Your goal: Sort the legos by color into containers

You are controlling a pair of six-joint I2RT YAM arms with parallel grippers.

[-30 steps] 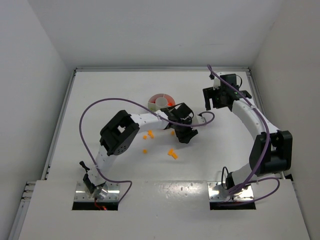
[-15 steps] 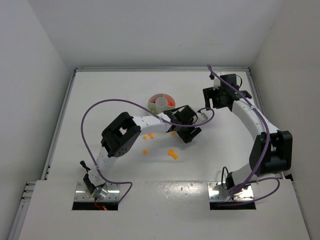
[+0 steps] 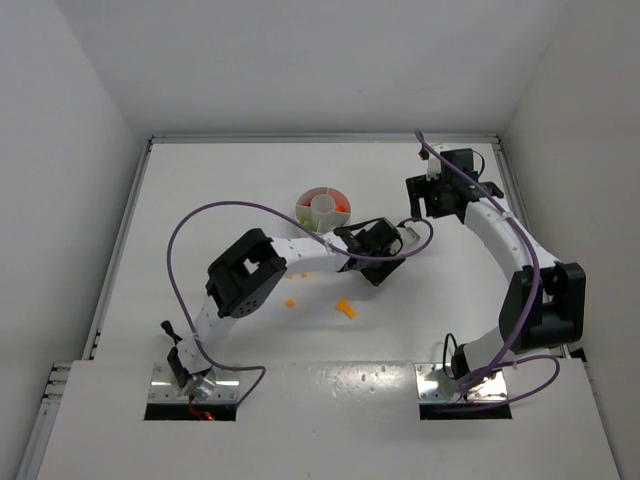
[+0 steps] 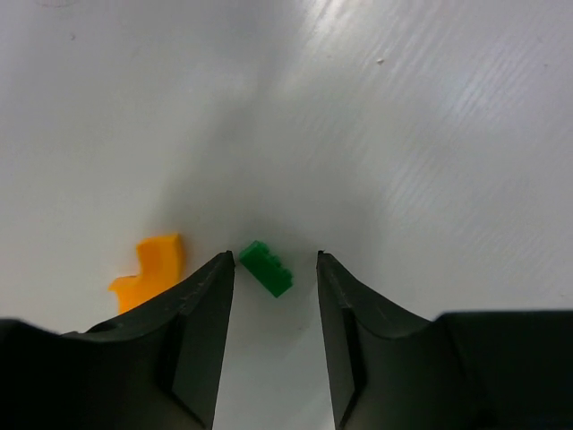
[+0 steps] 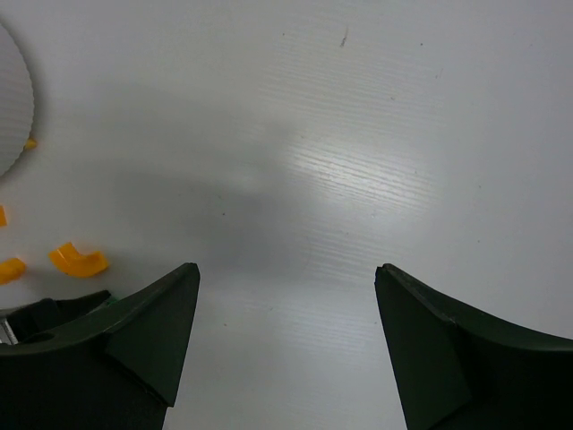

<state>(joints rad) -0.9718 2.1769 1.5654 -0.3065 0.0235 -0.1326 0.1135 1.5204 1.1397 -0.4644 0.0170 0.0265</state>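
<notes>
A tiny green lego (image 4: 266, 267) lies on the white table between the fingertips of my left gripper (image 4: 276, 257), which is open and low over it; the brick sits close to the left finger. An orange curved lego (image 4: 150, 270) lies just left of that finger. In the top view the left gripper (image 3: 375, 272) is right of and below the round white dish (image 3: 323, 208), whose wedge sections hold some red and orange pieces. Loose orange legos (image 3: 345, 308) lie below it. My right gripper (image 5: 286, 269) is open and empty over bare table, at the far right (image 3: 430, 200).
The dish rim (image 5: 13, 116) shows at the left edge of the right wrist view, with orange legos (image 5: 78, 260) on the table near it. Other orange pieces (image 3: 290, 302) lie left of the left gripper. White walls close in the table.
My left gripper has moved to the right and slightly toward the front, away from the orange pieces, uncovering the dish. The right arm has not moved.
</notes>
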